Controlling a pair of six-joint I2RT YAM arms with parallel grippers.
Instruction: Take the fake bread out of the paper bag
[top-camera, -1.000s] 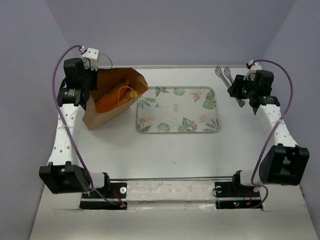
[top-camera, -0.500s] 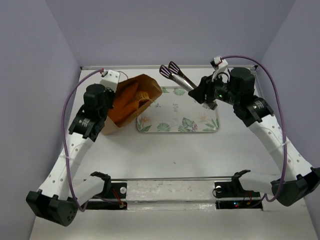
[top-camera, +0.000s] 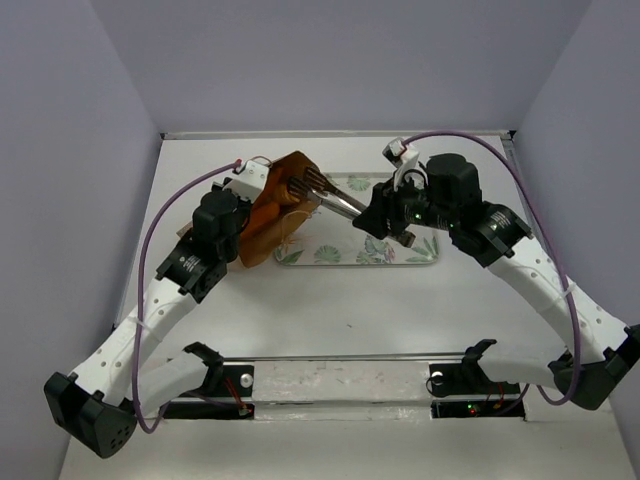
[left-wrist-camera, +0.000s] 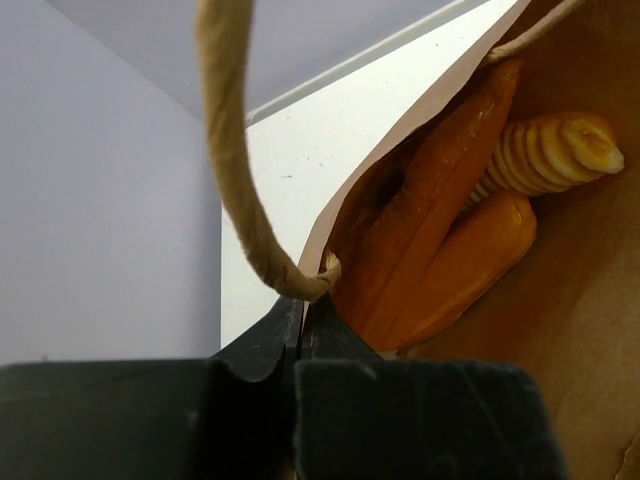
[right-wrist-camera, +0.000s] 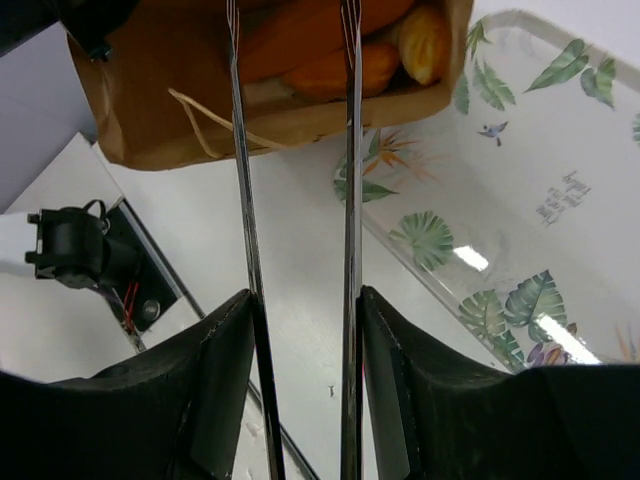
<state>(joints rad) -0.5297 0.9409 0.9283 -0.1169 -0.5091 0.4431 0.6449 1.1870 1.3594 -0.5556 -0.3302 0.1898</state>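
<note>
Top external: paper bag (top-camera: 265, 225) tipped over at the left end of the leaf tray (top-camera: 350, 255), mouth turned toward the tray. Left gripper (left-wrist-camera: 300, 322) squeezed shut on the bag's rim, right where the twisted handle (left-wrist-camera: 235, 170) goes in. Inside the bag — fake bread (left-wrist-camera: 440, 230), orange and shiny, with one ridged piece (left-wrist-camera: 548, 150) beside it. Right gripper (right-wrist-camera: 303, 320) above the tray, jaws a little apart and clamped on metal tongs (right-wrist-camera: 348, 160). Tongs reaching off the tray's left end into the bag's mouth — touching the bread or not, cannot tell.
</note>
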